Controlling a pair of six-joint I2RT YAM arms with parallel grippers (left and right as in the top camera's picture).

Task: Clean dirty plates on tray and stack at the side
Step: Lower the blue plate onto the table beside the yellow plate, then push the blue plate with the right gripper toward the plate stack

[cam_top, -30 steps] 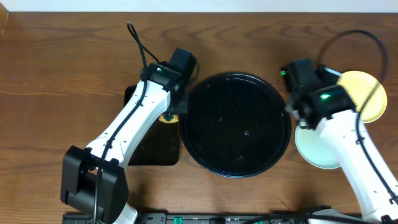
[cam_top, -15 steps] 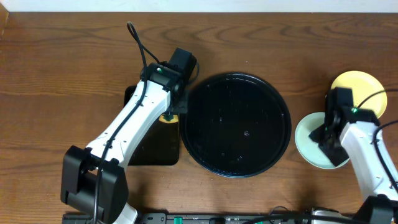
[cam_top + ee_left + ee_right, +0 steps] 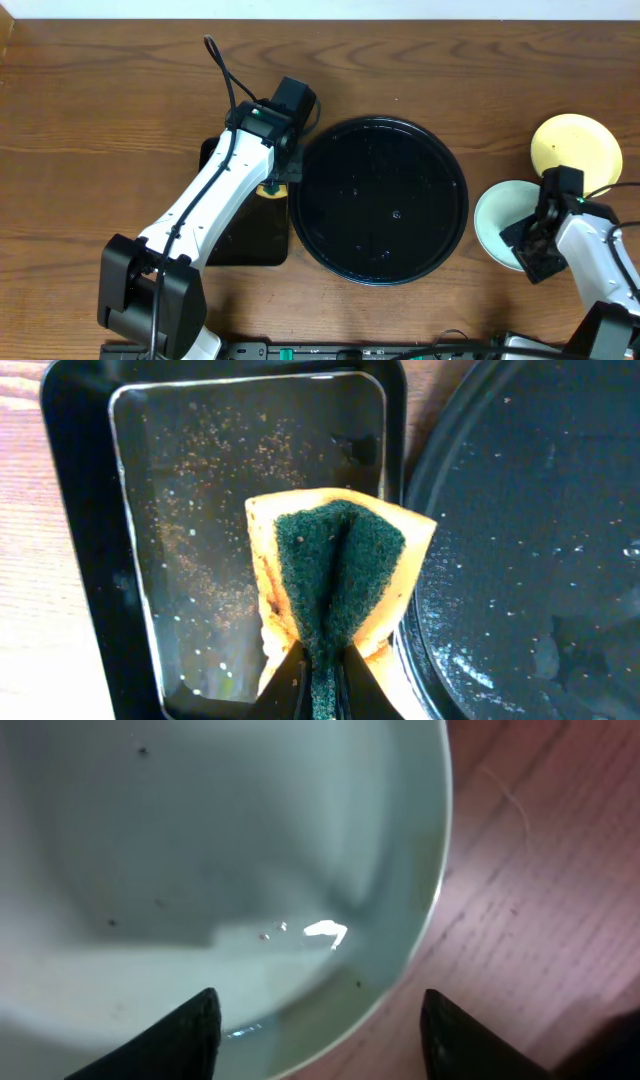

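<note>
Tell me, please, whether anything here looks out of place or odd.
The yellow plate lies beside the mint plate right of the tray, not stacked on it. Otherwise nothing stands out.

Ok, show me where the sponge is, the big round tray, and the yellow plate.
sponge [image 3: 335, 575]: left wrist view, on its green scouring face.
round tray [image 3: 380, 200]: overhead view, on the bare middle of its floor.
yellow plate [image 3: 575, 150]: overhead view, on the centre of the plate.
</note>
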